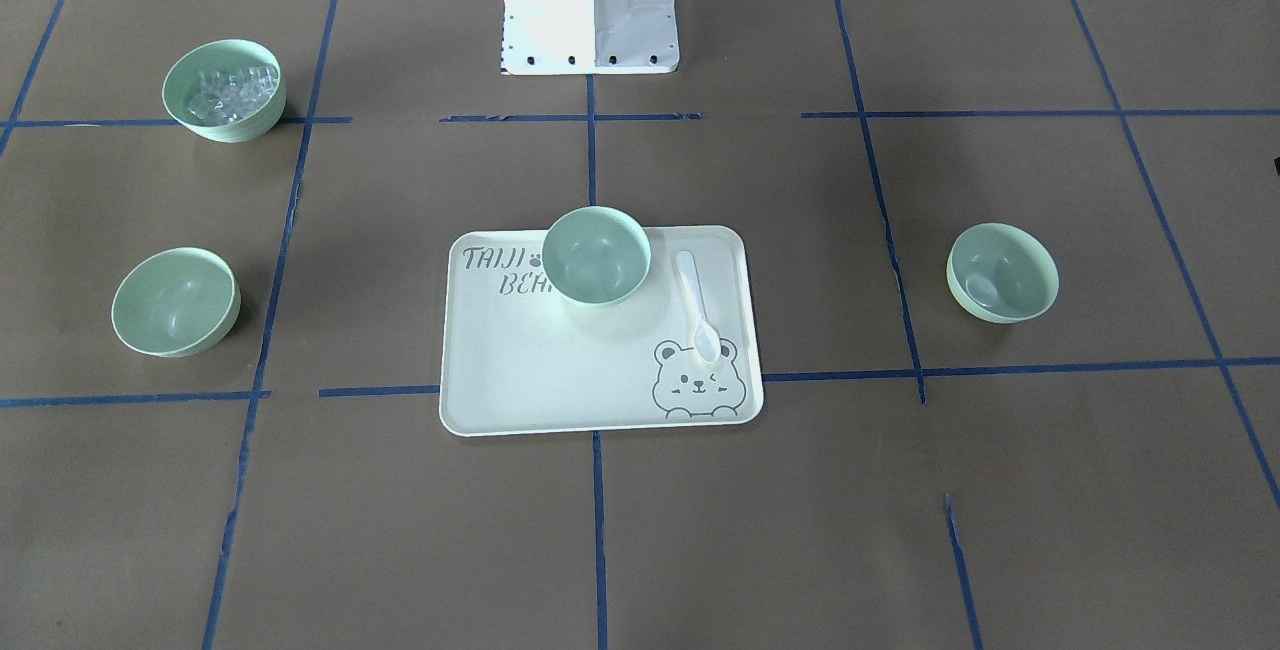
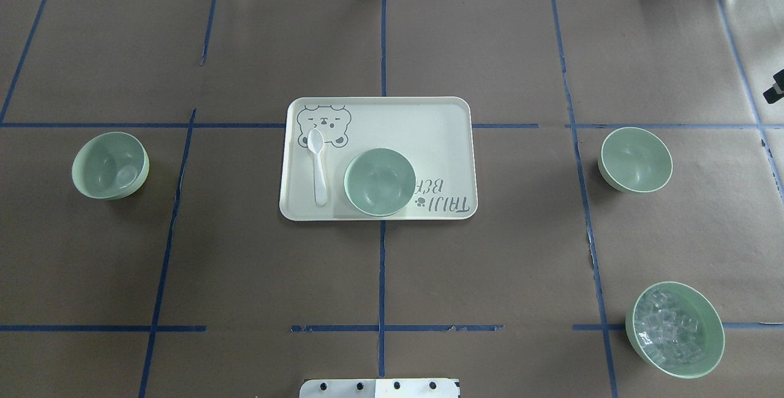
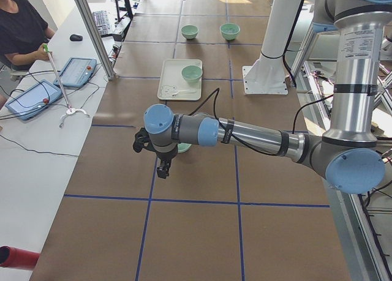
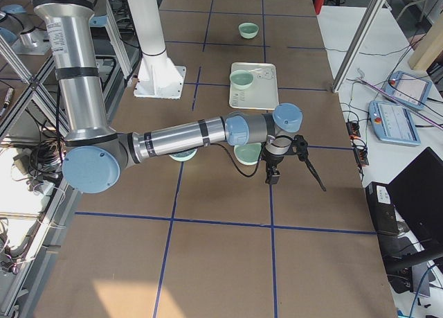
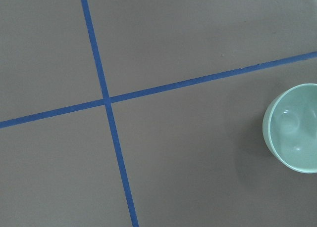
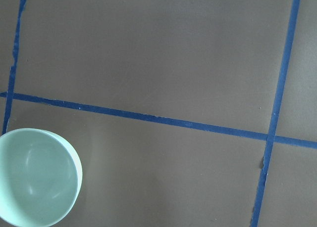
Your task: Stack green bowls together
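Three pale mint-green bowls stand upright and apart. One bowl (image 2: pixel 110 165) is on the table's left and shows in the left wrist view (image 5: pixel 294 128). One bowl (image 2: pixel 380 182) stands on the bear-print tray (image 2: pixel 429 135). One bowl (image 2: pixel 635 159) is on the right and shows in the right wrist view (image 6: pixel 37 175). All three are empty. My left gripper (image 3: pixel 162 168) hangs above the table beside the left bowl. My right gripper (image 4: pixel 272 176) hangs beside the right bowl. Both show only in the side views, and both are open.
A green bowl of clear ice-like cubes (image 2: pixel 675 329) stands at the near right. A white spoon (image 2: pixel 318 165) lies on the tray beside the middle bowl. The robot's white base (image 1: pixel 590 5) is at the near edge. An operator (image 3: pixel 21 24) sits at a side table.
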Robot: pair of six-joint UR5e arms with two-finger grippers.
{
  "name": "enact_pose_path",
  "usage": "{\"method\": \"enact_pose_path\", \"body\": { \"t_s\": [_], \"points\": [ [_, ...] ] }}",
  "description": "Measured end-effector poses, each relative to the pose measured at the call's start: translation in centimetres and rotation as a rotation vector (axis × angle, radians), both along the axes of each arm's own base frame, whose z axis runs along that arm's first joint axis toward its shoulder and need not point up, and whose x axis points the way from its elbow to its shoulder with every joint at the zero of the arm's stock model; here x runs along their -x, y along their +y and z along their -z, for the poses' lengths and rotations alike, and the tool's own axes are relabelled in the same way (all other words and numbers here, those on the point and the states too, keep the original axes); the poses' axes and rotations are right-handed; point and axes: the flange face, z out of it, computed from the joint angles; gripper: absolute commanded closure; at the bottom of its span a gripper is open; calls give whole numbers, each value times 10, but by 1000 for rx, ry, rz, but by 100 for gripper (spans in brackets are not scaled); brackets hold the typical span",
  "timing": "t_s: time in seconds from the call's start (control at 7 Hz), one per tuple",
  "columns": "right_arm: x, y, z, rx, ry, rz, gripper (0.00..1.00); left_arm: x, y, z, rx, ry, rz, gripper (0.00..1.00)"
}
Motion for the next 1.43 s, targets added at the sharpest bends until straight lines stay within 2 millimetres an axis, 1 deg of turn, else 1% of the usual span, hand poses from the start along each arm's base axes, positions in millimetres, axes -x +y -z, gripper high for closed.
{"method": "enact_pose_path", "body": {
  "t_s": [0.14,0.29,0.43,0.57,0.71,0.86,1.0,1.14,1.29,1.43],
  "points": [
    [14,-1,-4,-17,-12,21,0,-1,-2,-1,-19,1,-5,0],
    [37,-3,-9,-36,-41,39,0,-2,-2,0,-47,3,-9,0],
    [64,-4,-11,-31,-69,25,0,-3,-1,0,-63,5,-12,0],
    [100,1,-6,5,-92,-31,0,-4,-1,2,-71,10,-14,0],
    [136,13,-3,25,-102,-86,0,-4,-1,4,-75,16,-15,0],
    [165,29,-7,35,-103,-131,1,-5,-1,5,-79,18,-15,0],
    [181,43,-16,42,-97,-153,21,-5,-1,7,-81,20,-15,0],
    [189,49,-26,52,-86,-161,99,-5,-1,8,-84,20,-15,0],
    [193,51,-34,62,-77,-163,100,-5,-1,10,-88,21,-14,0],
    [196,51,-37,68,-75,-163,100,-5,-1,12,-90,21,-12,0]
  ]
}}
